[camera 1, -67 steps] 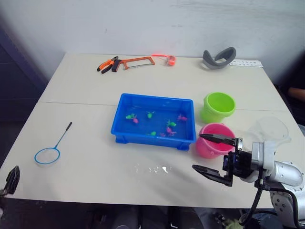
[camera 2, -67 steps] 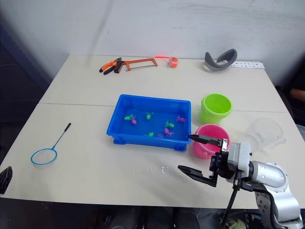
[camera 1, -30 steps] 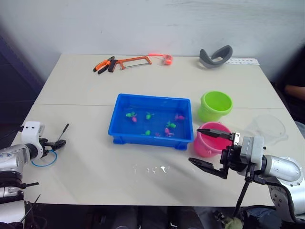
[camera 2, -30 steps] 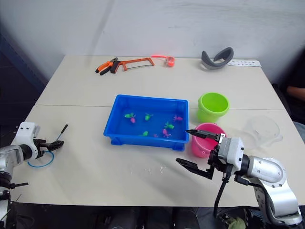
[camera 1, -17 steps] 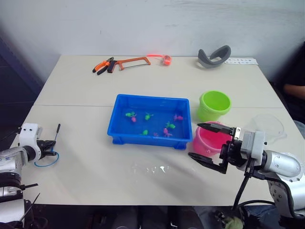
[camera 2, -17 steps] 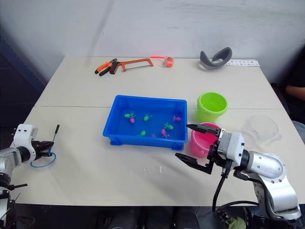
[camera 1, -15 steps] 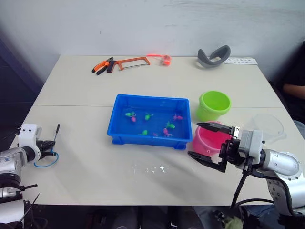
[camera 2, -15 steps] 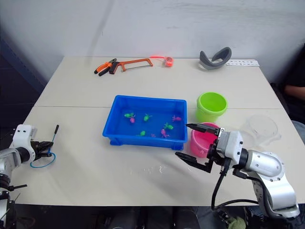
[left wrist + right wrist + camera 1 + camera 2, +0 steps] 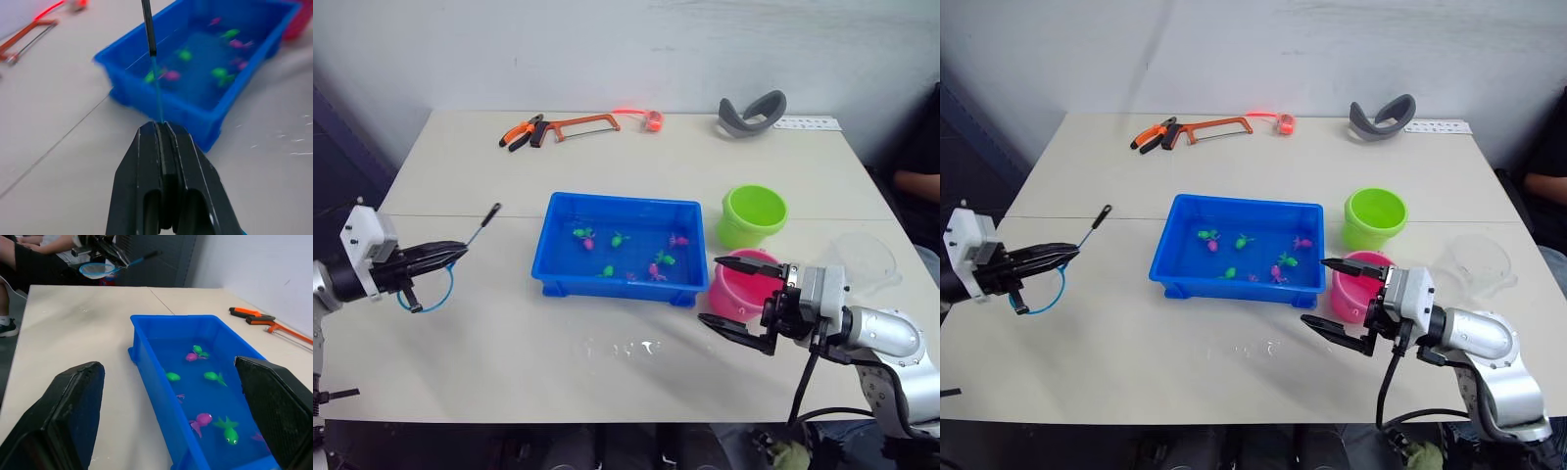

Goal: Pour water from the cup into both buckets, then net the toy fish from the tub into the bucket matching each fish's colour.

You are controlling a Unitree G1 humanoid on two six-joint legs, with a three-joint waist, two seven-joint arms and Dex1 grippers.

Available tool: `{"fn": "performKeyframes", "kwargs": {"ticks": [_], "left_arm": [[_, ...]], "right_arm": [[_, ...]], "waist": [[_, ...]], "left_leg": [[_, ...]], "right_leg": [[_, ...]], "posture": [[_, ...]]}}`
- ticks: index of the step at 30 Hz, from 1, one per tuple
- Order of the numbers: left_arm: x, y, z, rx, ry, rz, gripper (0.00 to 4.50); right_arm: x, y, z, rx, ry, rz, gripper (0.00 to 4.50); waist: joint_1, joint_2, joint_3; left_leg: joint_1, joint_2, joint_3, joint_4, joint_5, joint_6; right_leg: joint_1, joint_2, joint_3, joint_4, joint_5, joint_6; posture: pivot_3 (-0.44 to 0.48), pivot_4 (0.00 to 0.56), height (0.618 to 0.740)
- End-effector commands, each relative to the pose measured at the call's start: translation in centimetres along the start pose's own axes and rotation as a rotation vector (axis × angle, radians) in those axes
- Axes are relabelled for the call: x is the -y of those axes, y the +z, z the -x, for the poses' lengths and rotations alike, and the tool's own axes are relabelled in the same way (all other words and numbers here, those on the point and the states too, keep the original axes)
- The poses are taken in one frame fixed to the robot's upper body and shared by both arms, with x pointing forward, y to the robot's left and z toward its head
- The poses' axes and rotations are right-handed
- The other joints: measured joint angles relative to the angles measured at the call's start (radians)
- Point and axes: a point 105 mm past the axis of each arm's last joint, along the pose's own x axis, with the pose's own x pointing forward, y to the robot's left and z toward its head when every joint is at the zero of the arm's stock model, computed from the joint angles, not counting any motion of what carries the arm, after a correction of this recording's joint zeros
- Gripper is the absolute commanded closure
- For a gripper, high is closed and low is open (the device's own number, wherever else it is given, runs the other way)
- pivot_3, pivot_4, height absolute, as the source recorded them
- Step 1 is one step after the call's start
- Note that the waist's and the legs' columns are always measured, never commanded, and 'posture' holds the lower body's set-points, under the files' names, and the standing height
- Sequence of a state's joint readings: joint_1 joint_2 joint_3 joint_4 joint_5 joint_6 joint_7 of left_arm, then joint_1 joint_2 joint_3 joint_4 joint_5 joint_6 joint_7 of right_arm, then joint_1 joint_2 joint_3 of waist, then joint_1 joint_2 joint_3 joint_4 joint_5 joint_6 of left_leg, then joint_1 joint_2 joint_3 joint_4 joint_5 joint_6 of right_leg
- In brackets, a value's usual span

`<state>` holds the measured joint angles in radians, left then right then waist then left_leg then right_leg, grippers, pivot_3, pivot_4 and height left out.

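The blue tub point(image 9: 625, 246) sits near the middle of the pale table point(image 9: 607, 157), holding shallow water and the toy fish point(image 9: 626, 257), a scatter of green and pink ones; the right wrist view shows them lying about on the tub's floor, a green and a pink one touching. Just to the right of the tub stand the two buckets: the green bucket point(image 9: 753, 216) farther back and the pink bucket point(image 9: 745, 290) nearer the front, close beside the tub's front right corner. The clear cup point(image 9: 867, 260) rests on the table to the right of the buckets, near the table's edge.

The left gripper point(image 9: 450, 252) is off to the left of the tub, its fingers pressed together on the thin handle of the net point(image 9: 431, 286). The net is lifted off the table: its black handle end points up and toward the tub, and its blue hoop hangs below the gripper. In the left wrist view the handle runs straight out from between the closed fingers toward the tub's near wall.

The right gripper point(image 9: 734, 294) hovers in front of the pink bucket, its two black fingers spread wide with nothing between them, one over the bucket's rim and one lower toward the table.

At the far side of the table lie a pair of orange-handled pliers point(image 9: 521, 131), an orange hacksaw point(image 9: 579, 124) and a grey curved object point(image 9: 753, 114). A small wet patch point(image 9: 625, 347) glistens on the table in front of the tub.
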<state>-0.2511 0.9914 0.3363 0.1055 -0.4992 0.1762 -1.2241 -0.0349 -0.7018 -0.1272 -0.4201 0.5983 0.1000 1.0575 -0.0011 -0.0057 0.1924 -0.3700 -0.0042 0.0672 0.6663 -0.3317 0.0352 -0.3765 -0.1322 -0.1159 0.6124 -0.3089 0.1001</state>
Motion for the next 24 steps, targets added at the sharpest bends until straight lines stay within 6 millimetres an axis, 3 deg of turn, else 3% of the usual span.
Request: {"fn": "performKeyframes", "kwargs": {"ticks": [1,4,8,12,15,24], "left_arm": [[3.1,2.6,-2.2,-0.041,-0.255,-0.085,4.46],[5.0,3.0,-3.4,-0.124,-0.417,-0.153,4.46],[5.2,4.0,-6.3,-0.192,-0.513,-0.211,4.46],[5.3,3.9,-7.9,-0.224,-0.545,-0.233,4.46],[5.5,4.4,-9.6,-0.198,-0.553,-0.242,4.46],[5.3,4.8,-11.7,-0.201,-0.557,-0.256,4.46]], "right_arm": [[-0.6,1.5,0.0,-0.003,0.060,0.017,0.00],[-0.9,1.5,0.2,-0.035,0.079,0.005,0.00],[-0.5,2.2,-0.9,-0.068,0.108,0.023,0.00],[-1.2,1.0,-3.3,-0.138,0.118,-0.041,0.00],[-1.4,1.1,-5.3,-0.138,0.151,-0.067,0.00],[-0.5,0.9,-8.1,-0.184,0.183,-0.092,0.00]], "waist": [[0.000,0.002,0.001],[0.001,0.002,0.001],[0.005,0.003,0.004],[-0.001,0.003,0.004],[0.001,0.003,0.005],[0.005,0.002,0.005]], "left_leg": [[0.000,0.000,0.000,0.000,0.000,0.000],[-0.001,0.000,0.000,0.000,0.000,0.000],[-0.002,-0.001,0.001,0.001,0.001,0.002],[-0.001,0.000,0.002,0.001,0.002,0.001],[-0.003,0.000,0.002,0.001,0.003,0.000],[-0.007,-0.001,0.000,0.009,0.003,0.002]], "right_leg": [[0.000,0.000,0.000,0.000,0.000,0.000],[0.000,0.001,0.000,0.000,0.000,0.000],[0.000,0.002,-0.001,0.000,0.000,0.001],[0.000,0.003,0.001,0.001,0.000,0.001],[-0.002,0.005,0.000,0.002,0.000,0.000],[-0.003,0.007,-0.001,0.003,0.000,0.001]], "posture": [[0.000,0.150,0.740],[0.000,0.150,0.740],[0.000,0.150,0.740],[0.000,0.150,0.740],[0.000,0.150,0.740],[0.000,0.150,0.740]]}}
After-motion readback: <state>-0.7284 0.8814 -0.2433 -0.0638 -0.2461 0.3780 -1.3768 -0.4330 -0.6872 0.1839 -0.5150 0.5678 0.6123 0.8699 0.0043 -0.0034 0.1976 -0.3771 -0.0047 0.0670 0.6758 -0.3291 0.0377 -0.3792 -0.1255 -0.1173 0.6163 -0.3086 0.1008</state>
